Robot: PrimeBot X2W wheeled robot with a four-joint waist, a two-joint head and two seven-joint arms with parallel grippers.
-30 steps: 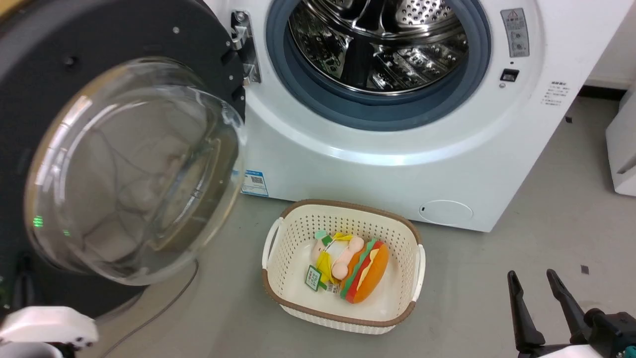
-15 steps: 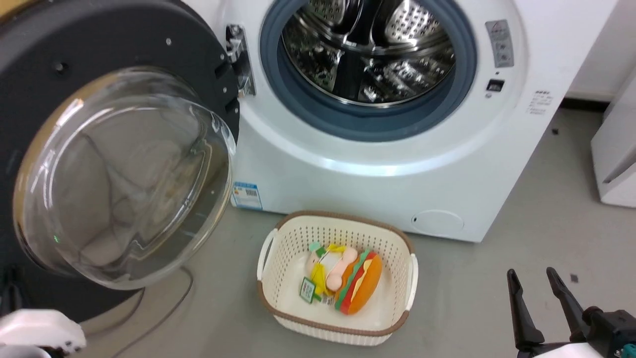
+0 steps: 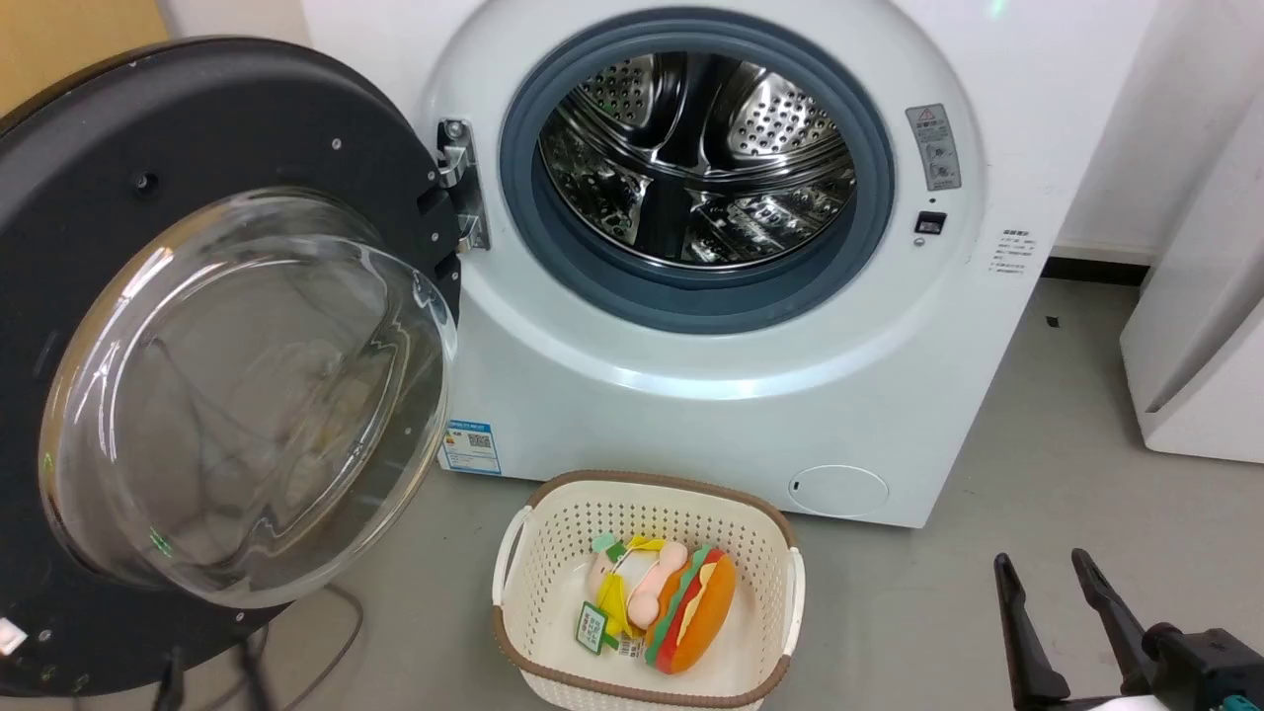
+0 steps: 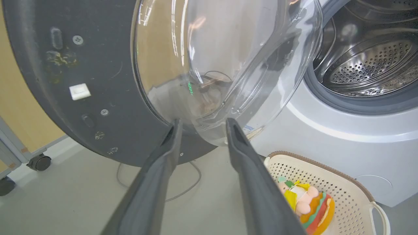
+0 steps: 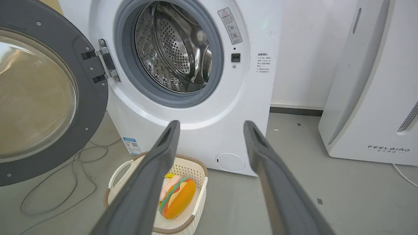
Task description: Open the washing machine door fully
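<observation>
While the washing machine door (image 3: 197, 128) is hanging swung wide, left of the washing machine (image 3: 691, 395), the left hand (image 4: 203, 122) is pointing at the glass bowl (image 4: 228, 65) by its lower edge, fingers parted, gripping nothing; the right hand (image 5: 211, 123) is gaping empty. Any finishing push is best going on the black rim (image 4: 98, 81), far from the hinge (image 3: 456, 188).
</observation>
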